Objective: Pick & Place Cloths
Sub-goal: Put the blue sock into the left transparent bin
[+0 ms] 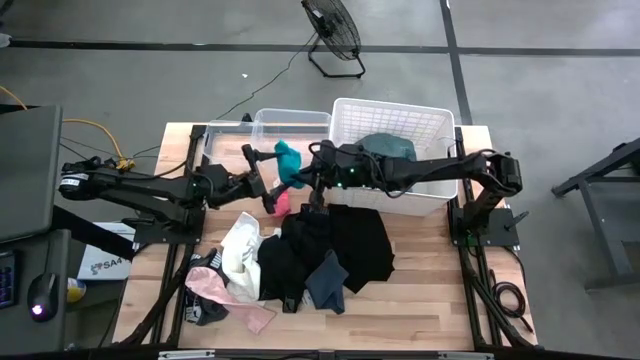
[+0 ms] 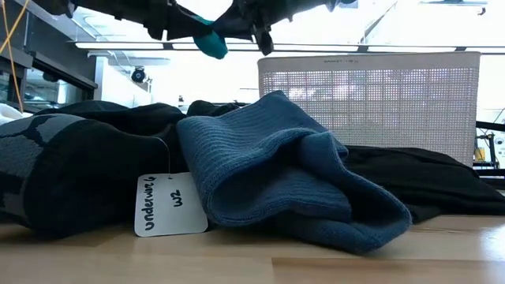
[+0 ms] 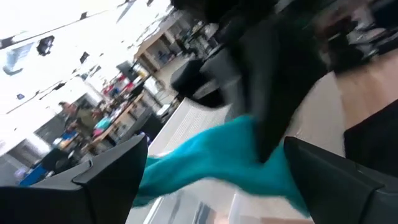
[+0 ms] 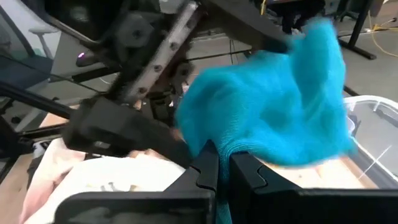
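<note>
My right end effector (image 4: 219,163) pinches a teal cloth (image 4: 273,106); my left end effector (image 3: 214,165), wide open beside it, could snag and drag it loose.

A pile of cloths (image 1: 300,260) lies on the table (image 1: 430,300). Behind it stand two bins (image 1: 262,125) and, to their right, a basket (image 1: 392,120).

One white slatted basket (image 1: 436,122), two clear bins (image 1: 262,124), one paper tag (image 2: 169,204), one floor fan (image 1: 333,28).
</note>
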You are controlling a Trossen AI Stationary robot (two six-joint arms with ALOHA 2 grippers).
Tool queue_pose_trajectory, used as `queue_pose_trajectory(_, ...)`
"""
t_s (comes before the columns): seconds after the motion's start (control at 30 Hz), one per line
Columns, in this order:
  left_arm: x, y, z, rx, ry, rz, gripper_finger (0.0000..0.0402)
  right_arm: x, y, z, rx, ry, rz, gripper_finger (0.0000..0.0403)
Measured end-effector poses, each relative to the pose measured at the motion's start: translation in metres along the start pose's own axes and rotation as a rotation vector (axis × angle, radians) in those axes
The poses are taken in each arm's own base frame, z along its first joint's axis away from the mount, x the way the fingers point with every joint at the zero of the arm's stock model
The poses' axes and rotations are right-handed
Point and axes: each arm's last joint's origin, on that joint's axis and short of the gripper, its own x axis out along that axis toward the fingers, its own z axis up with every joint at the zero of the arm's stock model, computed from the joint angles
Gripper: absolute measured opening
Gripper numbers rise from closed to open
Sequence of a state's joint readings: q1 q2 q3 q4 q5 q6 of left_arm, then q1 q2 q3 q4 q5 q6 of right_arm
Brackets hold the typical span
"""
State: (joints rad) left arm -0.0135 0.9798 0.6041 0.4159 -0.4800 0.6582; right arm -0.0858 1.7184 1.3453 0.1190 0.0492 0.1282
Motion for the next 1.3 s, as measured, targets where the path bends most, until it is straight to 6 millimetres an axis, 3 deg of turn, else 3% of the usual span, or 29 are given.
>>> queue_pose_trajectory(0.13,0.0,0.0,0.0,-0.011,-0.01,-0.012,0.0349,-0.001,0.003,0.001,-0.002,-0.006,0.011,0.0004)
queue_pose_trajectory(0.23,0.0,-0.001,0.0,-0.026,-0.001,-0.01,0.0309,-0.001,0.003,0.001,-0.002,-0.007,0.008,0.0004)
queue_pose_trajectory(0.67,0.0,-0.001,-0.003,-0.036,0.048,0.021,0.0016,-0.002,0.004,0.0,-0.041,0.007,0.029,0.0006)
queue_pose_trajectory(0.9,0.0,0.0,-0.004,-0.048,0.064,0.046,0.0006,-0.002,0.003,-0.001,-0.046,0.026,0.012,0.0047)
queue_pose_trajectory(1.1,-0.001,0.003,-0.006,-0.049,0.15,0.157,0.0004,-0.022,0.002,0.007,-0.053,0.078,-0.025,0.0147)
queue_pose_trajectory(1.3,-0.005,0.012,-0.017,-0.009,0.41,0.472,0.0003,-0.049,-0.002,0.017,-0.063,0.136,-0.131,0.0239)
